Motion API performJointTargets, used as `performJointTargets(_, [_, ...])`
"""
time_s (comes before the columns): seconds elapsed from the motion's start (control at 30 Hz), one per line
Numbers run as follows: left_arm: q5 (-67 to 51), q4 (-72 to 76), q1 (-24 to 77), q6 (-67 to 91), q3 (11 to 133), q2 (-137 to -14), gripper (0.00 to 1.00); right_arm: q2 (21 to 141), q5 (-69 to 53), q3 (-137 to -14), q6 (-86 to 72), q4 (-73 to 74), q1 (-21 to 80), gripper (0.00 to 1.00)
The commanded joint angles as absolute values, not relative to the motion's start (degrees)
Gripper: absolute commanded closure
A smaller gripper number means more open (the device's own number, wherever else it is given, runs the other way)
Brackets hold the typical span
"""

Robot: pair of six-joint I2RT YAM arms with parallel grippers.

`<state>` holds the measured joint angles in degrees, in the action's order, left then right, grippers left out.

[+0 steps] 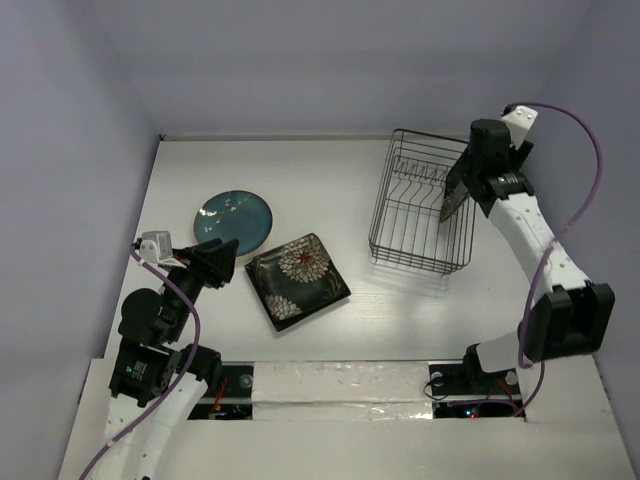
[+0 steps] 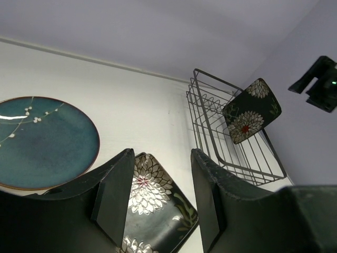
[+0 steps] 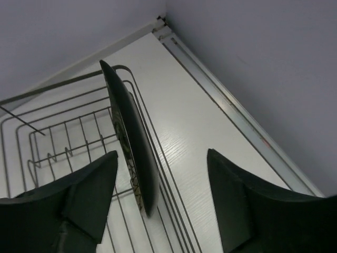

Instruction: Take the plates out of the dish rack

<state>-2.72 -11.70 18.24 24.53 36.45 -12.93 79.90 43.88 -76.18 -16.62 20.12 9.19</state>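
A black square plate with white flowers (image 1: 455, 192) stands on edge at the right side of the black wire dish rack (image 1: 405, 215). My right gripper (image 1: 472, 182) is open and just short of the plate's top edge; in the right wrist view the plate (image 3: 131, 147) appears edge-on between the fingers of the gripper (image 3: 160, 161), nearer the left one, with gaps on both sides. A second black flowered plate (image 1: 297, 280) and a round teal plate (image 1: 234, 220) lie flat on the table. My left gripper (image 1: 215, 262) is open and empty just left of the flat black plate (image 2: 158, 203).
The rack (image 2: 231, 145) sits at the back right, close to the right wall, with no other plates visible in it. The teal plate (image 2: 42, 139) lies just beyond the tip of my left gripper (image 2: 162, 154). The table's raised back edge (image 3: 231, 113) runs behind the rack (image 3: 63, 137).
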Motion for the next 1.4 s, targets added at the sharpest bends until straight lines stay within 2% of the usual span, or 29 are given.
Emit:
performJointTargets(0.0, [-3.5, -8.3, 18.0, 24.1, 36.2, -12.3, 0.56, 85.8, 39.3, -81.3, -13.6, 20.4, 6.4, 0.30])
performJointTargets(0.1, [-3.8, -8.1, 18.0, 24.1, 36.1, -12.5, 0.56, 91.2, 38.9, -84.3, -12.7, 20.6, 5.7, 0.38])
performJointTargets(0.17, [-3.9, -7.9, 18.0, 24.2, 36.1, -12.6, 0.56, 94.5, 38.5, -86.2, -11.8, 20.7, 5.7, 0.40])
performJointTargets(0.37, [-3.9, -7.9, 18.5, 24.1, 36.1, -12.9, 0.56, 97.5, 37.8, -88.3, -10.1, 20.6, 5.7, 0.55])
performJointTargets(0.4, [-3.8, -8.0, 18.5, 24.1, 36.1, -12.8, 0.56, 97.9, 38.0, -88.7, -9.6, 20.7, 5.7, 0.63])
performJointTargets(0.5, [-3.9, -8.1, 18.5, 24.2, 36.2, -12.7, 0.56, 99.0, 37.5, -89.9, -8.9, 21.5, 5.7, 0.63])
performJointTargets(0.6, [-3.5, -8.2, 18.5, 24.2, 36.2, -12.6, 0.56, 99.8, 37.0, -90.1, -8.8, 22.0, 5.7, 0.84])
performJointTargets(0.63, [-3.5, -8.2, 18.5, 24.1, 36.3, -12.6, 0.56, 99.7, 37.1, -90.2, -8.8, 22.1, 5.7, 0.95])
performJointTargets(0.67, [-3.5, -8.3, 18.5, 24.2, 36.3, -12.5, 0.56, 99.3, 37.2, -90.3, -8.8, 22.5, 5.7, 0.99])
performJointTargets(1.0, [-3.3, -8.3, 18.5, 24.1, 36.2, -12.3, 0.56, 87.0, 39.4, -92.6, -1.7, 21.0, 5.7, 1.00])
performJointTargets(1.37, [-3.3, -8.4, 18.5, 24.2, 36.3, -13.0, 0.56, 84.7, 41.7, -94.4, 4.2, 20.8, 9.6, 1.00])
